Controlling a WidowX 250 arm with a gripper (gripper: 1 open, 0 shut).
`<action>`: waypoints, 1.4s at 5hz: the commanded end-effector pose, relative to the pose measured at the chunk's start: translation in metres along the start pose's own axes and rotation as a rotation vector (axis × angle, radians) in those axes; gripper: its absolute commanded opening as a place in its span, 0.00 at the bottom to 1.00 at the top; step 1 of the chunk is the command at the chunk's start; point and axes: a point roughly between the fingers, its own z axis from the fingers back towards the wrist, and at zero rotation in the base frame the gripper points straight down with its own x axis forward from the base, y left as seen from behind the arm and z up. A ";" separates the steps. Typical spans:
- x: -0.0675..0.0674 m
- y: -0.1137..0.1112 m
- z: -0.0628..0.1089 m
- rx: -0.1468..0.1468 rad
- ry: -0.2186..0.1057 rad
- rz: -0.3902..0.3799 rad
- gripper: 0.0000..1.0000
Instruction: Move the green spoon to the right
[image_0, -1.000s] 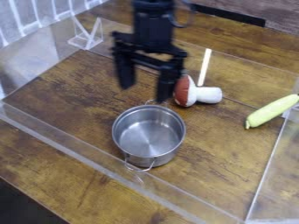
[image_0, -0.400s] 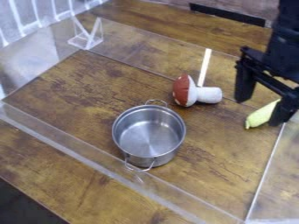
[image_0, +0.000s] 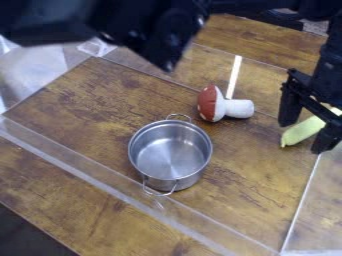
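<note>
The green spoon (image_0: 299, 135) is a small yellow-green curved utensil lying on the wooden table near the right edge. My black gripper (image_0: 306, 131) stands open right over it, one finger on each side of the spoon. Its fingers (image_0: 287, 108) are down near the table and have not closed on the spoon. Part of the spoon is hidden behind the right finger.
A steel pot (image_0: 170, 152) sits in the middle front. A red-brown-capped toy mushroom (image_0: 214, 102) and a thin cream-white stick (image_0: 235, 72) lie left of the gripper. Clear plastic walls (image_0: 310, 200) border the table. A dark blurred shape (image_0: 120, 25) covers the upper left.
The gripper has swung from above the pot and mushroom over to the right edge and come down astride the green spoon, staying open. A dark blur now fills the upper left.
</note>
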 end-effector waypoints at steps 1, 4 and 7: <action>0.008 0.023 0.018 0.002 -0.068 0.022 1.00; 0.031 0.025 0.003 -0.016 -0.065 0.000 1.00; 0.035 0.025 -0.002 -0.029 -0.059 -0.002 1.00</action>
